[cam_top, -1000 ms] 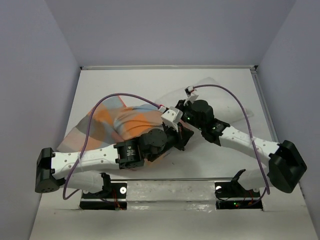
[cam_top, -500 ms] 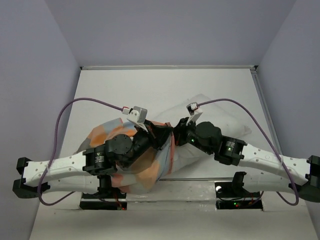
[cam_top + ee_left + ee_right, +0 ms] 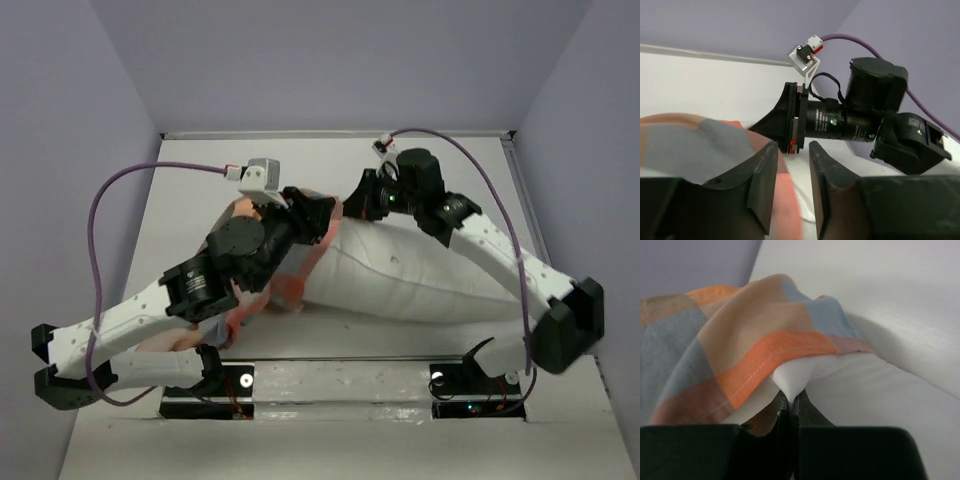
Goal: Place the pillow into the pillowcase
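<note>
Right gripper: jaws pressed together, pinching a small peak of white pillow fabric. The peak rises from between the fingertips and sits just under the orange stitched hem of the case, which drapes over it from the left. Left gripper: jaws parted, a clear gap between the two dark fingers. Orange and white cloth shows down in that gap – cannot tell whether either finger touches it, and nothing looks clamped. In the left wrist view the right gripper's head sits just beyond the left fingertips, facing them, with grey and orange checks of the case low at the left. From above, both grippers meet at the far left corner of the pillow, just beside each other. The pillow is held up off the table at its left end, long axis running from centre out toward the right, plump, most of its white surface bare. The case covers only the pillow's left end; the rest of it is bunched beneath the left arm, orange patches showing at the arm's near side and by its wrist. The case's open edge runs across the pillow near the grippers – the right wrist view shows white fabric emerging from under the hem. Right arm reaches in over the pillow's far edge.
</note>
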